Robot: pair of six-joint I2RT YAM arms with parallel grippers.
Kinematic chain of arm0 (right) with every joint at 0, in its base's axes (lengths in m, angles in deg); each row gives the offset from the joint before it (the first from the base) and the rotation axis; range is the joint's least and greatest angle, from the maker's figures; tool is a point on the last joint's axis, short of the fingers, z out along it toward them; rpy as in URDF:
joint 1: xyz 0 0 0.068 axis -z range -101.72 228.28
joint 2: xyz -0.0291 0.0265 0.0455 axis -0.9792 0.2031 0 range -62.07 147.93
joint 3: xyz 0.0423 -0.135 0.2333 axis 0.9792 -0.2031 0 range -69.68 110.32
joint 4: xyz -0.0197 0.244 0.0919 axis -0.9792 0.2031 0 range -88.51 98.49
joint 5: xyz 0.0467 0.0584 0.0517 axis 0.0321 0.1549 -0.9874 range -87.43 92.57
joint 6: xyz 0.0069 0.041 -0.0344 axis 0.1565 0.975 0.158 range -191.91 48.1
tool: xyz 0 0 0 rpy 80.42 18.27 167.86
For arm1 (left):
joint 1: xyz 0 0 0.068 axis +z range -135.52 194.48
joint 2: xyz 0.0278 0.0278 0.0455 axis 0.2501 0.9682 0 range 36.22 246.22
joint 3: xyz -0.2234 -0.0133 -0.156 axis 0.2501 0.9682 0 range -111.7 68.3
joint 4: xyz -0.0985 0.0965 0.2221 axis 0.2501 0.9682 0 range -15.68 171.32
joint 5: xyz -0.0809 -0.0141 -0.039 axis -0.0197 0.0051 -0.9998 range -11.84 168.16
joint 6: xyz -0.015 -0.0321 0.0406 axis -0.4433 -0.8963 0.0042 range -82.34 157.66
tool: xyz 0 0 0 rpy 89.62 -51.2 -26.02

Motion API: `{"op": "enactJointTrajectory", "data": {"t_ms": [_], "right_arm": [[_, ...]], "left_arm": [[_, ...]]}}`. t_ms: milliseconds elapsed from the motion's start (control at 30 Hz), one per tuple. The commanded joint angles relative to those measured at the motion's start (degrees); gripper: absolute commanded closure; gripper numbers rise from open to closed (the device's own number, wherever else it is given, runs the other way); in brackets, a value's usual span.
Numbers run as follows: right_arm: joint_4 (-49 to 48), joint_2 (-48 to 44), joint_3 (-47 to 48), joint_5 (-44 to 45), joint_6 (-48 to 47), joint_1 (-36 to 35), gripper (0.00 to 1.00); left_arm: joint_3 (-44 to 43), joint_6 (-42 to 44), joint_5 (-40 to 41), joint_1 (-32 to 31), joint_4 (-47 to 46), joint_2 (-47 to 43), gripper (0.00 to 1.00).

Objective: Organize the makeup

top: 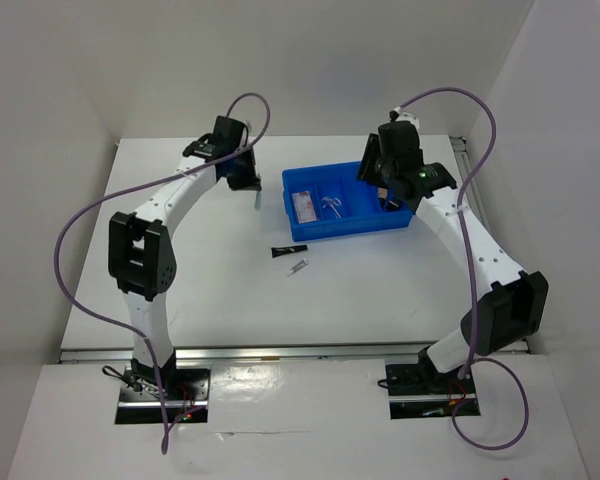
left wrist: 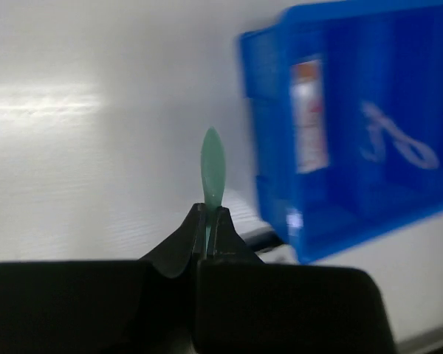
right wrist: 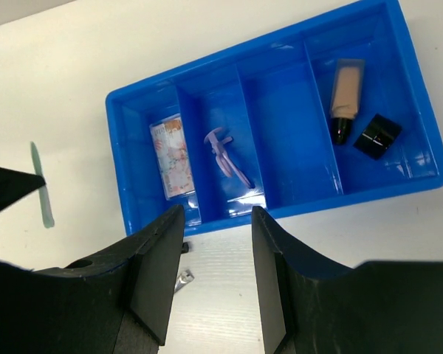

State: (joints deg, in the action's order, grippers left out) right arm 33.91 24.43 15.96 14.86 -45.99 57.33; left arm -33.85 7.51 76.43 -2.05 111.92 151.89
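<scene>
The blue divided bin point(right wrist: 340, 200) holds the pinkish flat case point(right wrist: 173, 156), tan bottle point(right wrist: 345, 94) and black compact point(right wrist: 377, 136). My right gripper point(right wrist: 216, 221) hangs half-open, empty, above it; my left gripper point(left wrist: 209, 221) pinches a thin green stick point(left wrist: 213, 166) beside it. The slim black tube point(top: 288, 251) and silver stick point(top: 298, 268) lie outside on the table point(top: 380, 290), unsorted.

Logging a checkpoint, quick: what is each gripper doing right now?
Left gripper: shut on a slim pale-green leaf-shaped stick.
Right gripper: open, empty, above the blue divided plastic bin.
</scene>
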Motion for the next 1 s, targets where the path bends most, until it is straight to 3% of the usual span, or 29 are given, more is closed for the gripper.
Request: {"op": "enactJointTrajectory", "data": {"t_ms": [0, 133, 333, 567, 833, 867, 900, 967], "right_arm": [[0.0, -4.5, -0.3, 1.6, 1.4, 0.2, 0.51], [1.2, -7.3, -2.0, 2.2, 2.5, 0.2, 0.51], [2.5, -15.6, -8.3, 3.6, 5.3, 0.2, 0.51], [5.7, -22.6, -12.6, 5.4, 6.3, 0.7, 0.51], [7.5, -23.1, -14.2, 5.4, 6.9, 0.7, 0.51], [7.5, -23.1, -14.2, 5.4, 6.9, 0.7, 0.51], [7.5, -23.1, -14.2, 4.8, 6.9, 0.7, 0.51], [7.5, -23.1, -14.2, 4.8, 6.9, 0.7, 0.51]], "left_arm": [[-4.9, -0.1, -13.3, -3.2, -6.0, -2.4, 1.00], [-16.6, -3.5, -20.6, -6.2, -8.0, 6.3, 1.00], [-25.1, -10.6, -29.0, -9.0, -18.1, 15.9, 1.00], [-28.2, -18.3, -32.7, -10.3, -27.7, 22.9, 1.00], [-29.4, -19.9, -31.5, -10.8, -28.1, 26.1, 1.00], [-28.9, -19.9, -31.5, -10.8, -28.1, 26.6, 0.95], [-28.9, -19.9, -31.5, -10.8, -28.1, 26.6, 0.78], [-28.9, -19.9, -31.5, -10.8, -28.1, 26.6, 0.63]]}}
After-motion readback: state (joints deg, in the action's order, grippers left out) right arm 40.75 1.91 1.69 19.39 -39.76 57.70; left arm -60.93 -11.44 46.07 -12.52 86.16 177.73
